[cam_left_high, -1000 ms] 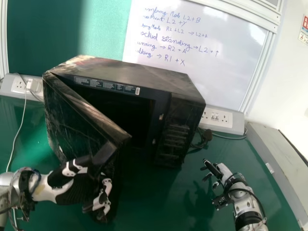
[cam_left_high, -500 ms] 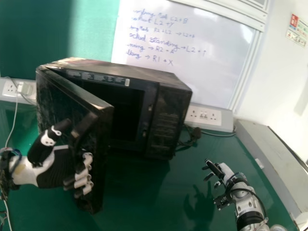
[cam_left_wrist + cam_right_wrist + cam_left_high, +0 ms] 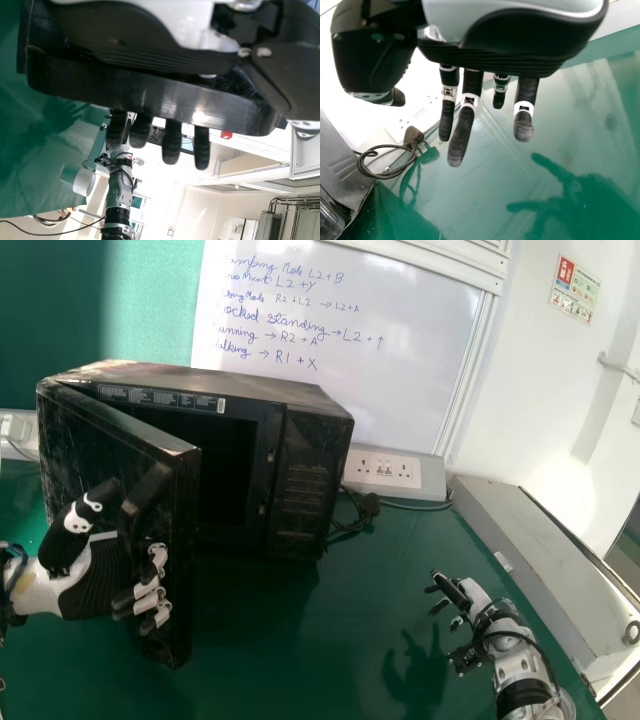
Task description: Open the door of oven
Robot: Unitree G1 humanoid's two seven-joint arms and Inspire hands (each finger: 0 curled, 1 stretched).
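Left hand (image 3: 92, 578), lower left of head view, clasped handle (image 3: 150, 97), likely for leverage on ajar door (image 3: 85, 450); right hand (image 3: 472, 592), lower right, hung relaxed.

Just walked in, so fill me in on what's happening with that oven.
A humanoid robot is opening the black oven on the green table. Its left hand has its fingers hooked round the handle of the door. The door stands partly open, with some of the dark interior showing beyond its edge. The right hand is off to the oven's right, over the table, fingers loosely extended and holding nothing.
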